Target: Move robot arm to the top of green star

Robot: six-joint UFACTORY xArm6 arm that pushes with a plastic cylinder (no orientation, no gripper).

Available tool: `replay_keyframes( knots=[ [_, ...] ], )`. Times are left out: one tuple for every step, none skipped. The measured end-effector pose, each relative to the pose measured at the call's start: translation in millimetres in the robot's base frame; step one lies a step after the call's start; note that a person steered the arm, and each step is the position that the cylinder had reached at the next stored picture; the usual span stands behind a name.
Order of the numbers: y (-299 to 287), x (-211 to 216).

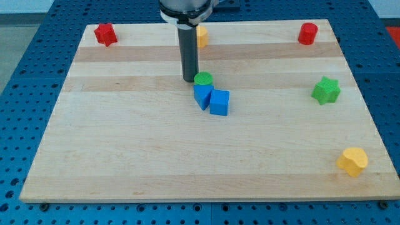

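Note:
The green star (325,90) lies near the board's right edge, at mid height. My tip (189,80) rests on the board near the top centre, far to the view's left of the star. It stands just left of a green round block (203,79), which touches a blue triangular block (202,95) and a blue cube (219,102) below it.
A red star (105,34) lies at the top left and a red cylinder (307,33) at the top right. A yellow block (201,35) sits behind the rod at the top. A yellow block (352,161) lies at the bottom right. The wooden board (125,156) lies on a blue pegboard.

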State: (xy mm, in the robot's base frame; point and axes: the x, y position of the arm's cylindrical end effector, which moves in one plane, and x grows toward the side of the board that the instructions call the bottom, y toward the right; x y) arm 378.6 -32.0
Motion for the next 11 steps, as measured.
replay_keyframes(
  knots=[
    [14.2,0.3],
    [34.7,-6.5],
    [61.1,-18.4],
    [87.5,-20.5],
    [116.0,-20.5],
    [145.1,-20.5],
    [170.6,-20.5],
    [192.8,-20.5],
    [212.5,-20.4],
    [234.3,-20.4],
    [250.6,-20.0]
  ],
)
